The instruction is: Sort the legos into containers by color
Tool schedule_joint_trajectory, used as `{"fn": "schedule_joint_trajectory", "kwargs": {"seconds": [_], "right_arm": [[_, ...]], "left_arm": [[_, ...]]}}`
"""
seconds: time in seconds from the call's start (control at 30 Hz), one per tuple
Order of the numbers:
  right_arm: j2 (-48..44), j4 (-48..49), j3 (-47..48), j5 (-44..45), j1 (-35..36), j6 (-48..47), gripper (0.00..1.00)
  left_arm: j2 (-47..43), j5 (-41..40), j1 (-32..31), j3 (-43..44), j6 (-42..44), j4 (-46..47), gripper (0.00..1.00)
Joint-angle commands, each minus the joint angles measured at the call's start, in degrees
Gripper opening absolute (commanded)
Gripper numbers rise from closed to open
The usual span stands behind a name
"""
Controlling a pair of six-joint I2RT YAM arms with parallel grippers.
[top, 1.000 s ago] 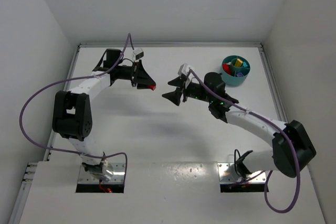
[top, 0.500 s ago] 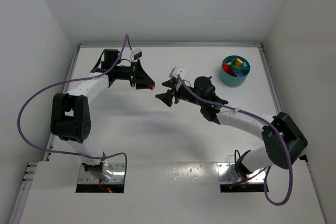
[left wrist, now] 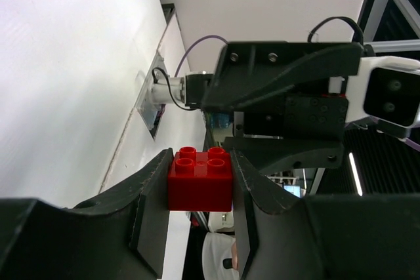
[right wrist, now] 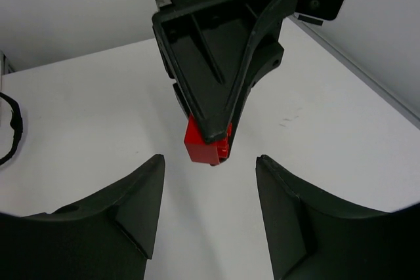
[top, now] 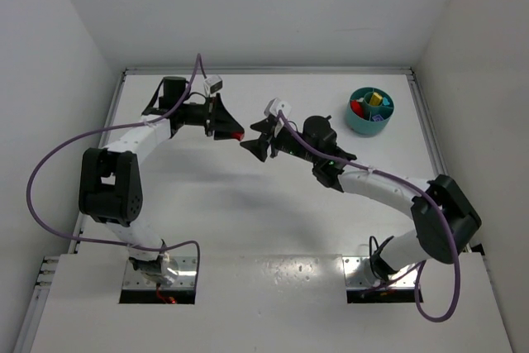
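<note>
Left gripper point(top: 234, 132) pinched a red brick point(left wrist: 200, 181) mid-table, well apart from the teal tub point(top: 370, 111). Right gripper point(right wrist: 210, 168) gaped wide just before it. Releasing before the right closed squarely would likely drop or skew the brick.

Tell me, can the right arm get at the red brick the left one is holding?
Probably yes. The right gripper is open and faces the red brick, with nothing between them. The left gripper clamps two of its sides, but the brick's end sticks out past the tips, leaving something to grab.
</note>
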Motion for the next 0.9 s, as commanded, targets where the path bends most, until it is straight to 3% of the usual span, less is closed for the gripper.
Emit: {"fn": "schedule_joint_trajectory", "kwargs": {"seconds": [0.0, 0.23, 0.4, 0.5, 0.6, 0.63, 0.7, 0.77, 0.8, 0.87], "right_arm": [[0.4, 4.5, 3.6, -0.2, 0.8, 0.5, 0.56], [1.6, 3.4, 4.6, -0.7, 1.9, 0.5, 0.55], [2.1, 3.4, 4.6, -0.7, 1.9, 0.0, 0.47], [2.1, 3.4, 4.1, -0.2, 1.9, 0.0, 0.37], [2.1, 3.4, 4.1, 0.4, 1.9, 0.0, 0.21], [2.1, 3.4, 4.1, 0.4, 1.9, 0.0, 0.11], [2.1, 2.7, 4.1, 1.5, 1.9, -0.7, 0.04], [1.6, 1.2, 4.1, 1.5, 1.9, -1.4, 0.00], [1.6, 0.3, 4.1, 2.0, 1.9, -2.0, 0.00], [0.1, -3.8, 4.1, 2.0, 0.7, -2.8, 0.00]], "left_arm": [[-2.8, -0.2, -0.4, -0.3, -0.7, 1.8, 0.00], [-2.8, -0.2, -1.0, 0.3, -1.9, 3.0, 0.00], [-2.8, -0.2, -2.7, 0.8, -1.9, 3.0, 0.00], [-2.8, -0.2, -3.2, 0.8, -1.9, 3.0, 0.00], [-3.4, -0.8, -3.7, 0.8, -1.9, 3.0, 0.00], [-3.4, -0.8, -3.7, 0.8, -1.9, 3.5, 0.00], [-3.9, -0.8, -3.7, 0.8, -1.2, 3.5, 0.00], [-3.9, -1.3, -3.7, 0.8, 0.1, 3.5, 0.10], [-4.6, -1.9, -3.7, 0.8, 0.1, 3.5, 0.25], [-5.2, -1.9, -3.7, 0.8, 1.4, 3.0, 0.39]]}}
